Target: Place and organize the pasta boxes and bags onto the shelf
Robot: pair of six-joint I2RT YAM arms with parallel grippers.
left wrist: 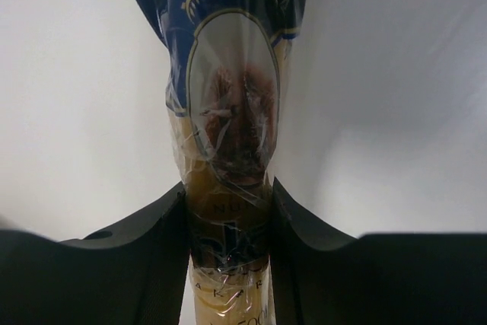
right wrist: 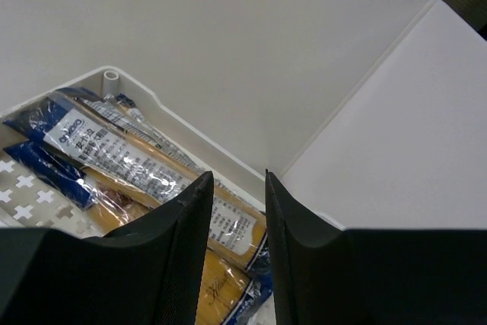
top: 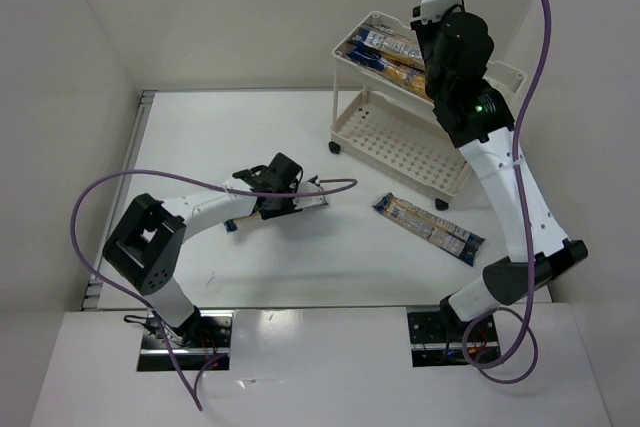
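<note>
In the top view, my left arm (top: 195, 205) is folded low over the table (top: 240, 127). Its elbow sits near its base and its forearm stretches toward the middle. The left gripper (top: 283, 190) points down at the surface. The gripped packet (top: 312, 201) lies crosswise under it, with an end sticking out on each side. My right arm (top: 500, 162) stands tall and leans over the shelf (top: 400, 139), with its wrist above the top tier. There the tray packets (top: 385, 50) lie side by side along the tray. The loose packet (top: 430, 227) lies flat on the table just in front of the shelf, beside the right arm and well apart from both tools.

In the left wrist view, the two fingers press the gripped packet from either side, pinching the film inward. The packet runs straight away from the camera, its blue end at the top.

In the right wrist view, the right gripper (right wrist: 237, 188) hangs over the rim of the top tier. Its fingers stand a narrow gap apart with nothing between them. The tray packets lie below, to the left of the fingertips.
</note>
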